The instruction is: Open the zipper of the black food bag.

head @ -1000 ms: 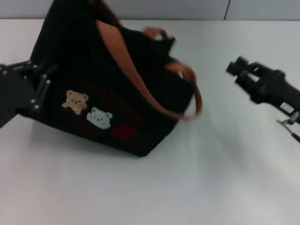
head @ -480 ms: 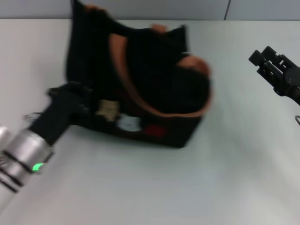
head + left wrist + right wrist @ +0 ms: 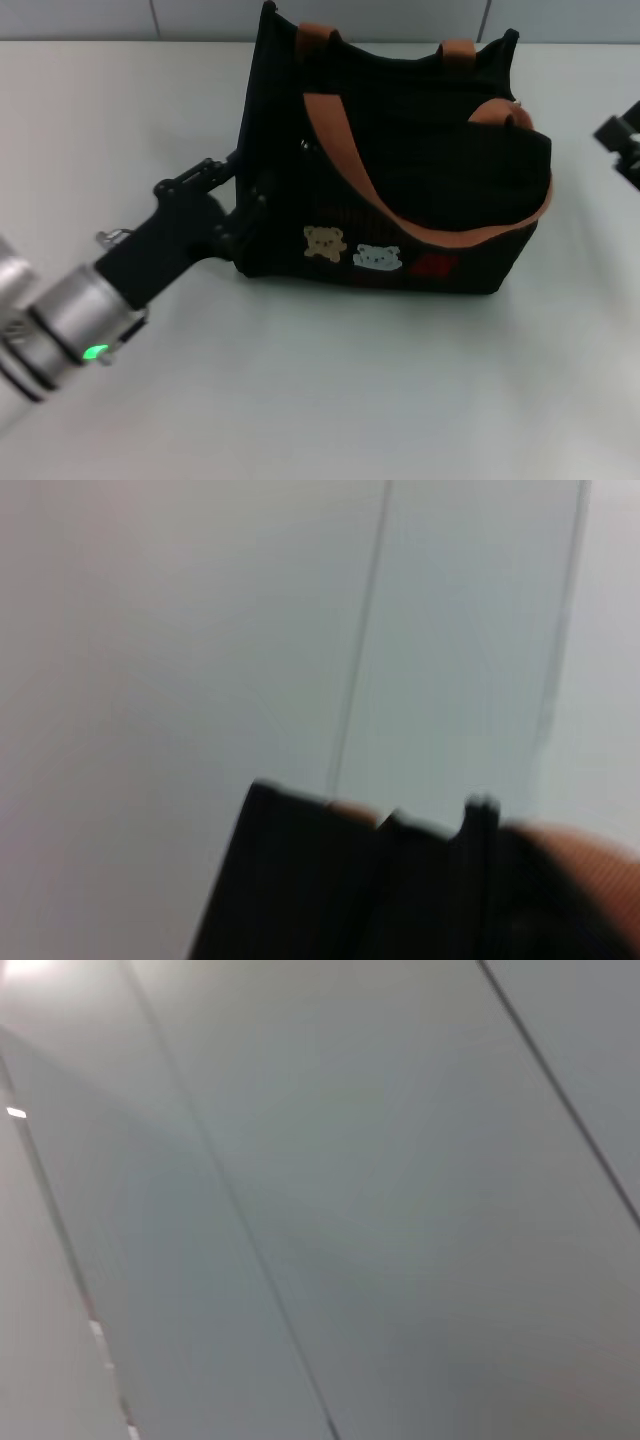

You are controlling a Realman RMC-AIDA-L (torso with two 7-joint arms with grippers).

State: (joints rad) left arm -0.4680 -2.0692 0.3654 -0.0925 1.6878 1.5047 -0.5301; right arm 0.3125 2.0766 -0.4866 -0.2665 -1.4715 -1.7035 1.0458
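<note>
Head view: the black food bag [image 3: 400, 190] stood upright on the white table [image 3: 330, 390], toward the far middle, patch side facing me. Tan bear patch [image 3: 324, 242], white bear patch [image 3: 378, 257] and red patch [image 3: 434, 265] sat in a row low on that side. Orange-brown straps [image 3: 345, 160] draped over the top and down the front. The zipper ran along the bag's top seam, but I couldn't pick out the line or the pull tab among the black folds. My left gripper [image 3: 240, 205] was pressed against the bag's left end, fingers touching the fabric at the corner; black on black, so I couldn't tell whether they were clenched on cloth or just resting there. My left arm [image 3: 70, 310] stretched in from the near left, a green light on its silver cuff. My right gripper [image 3: 625, 145] showed only as a dark bit at the right edge, well apart from the bag; fingers' state not readable.

Left wrist view: the bag's black top edge [image 3: 380, 880] filled the lower part, an orange strap [image 3: 580, 870] beside it, pale wall panels behind. My own fingers weren't visible.

Right wrist view: only grey wall panels [image 3: 350, 1210] with seams. No bag, no fingers.
</note>
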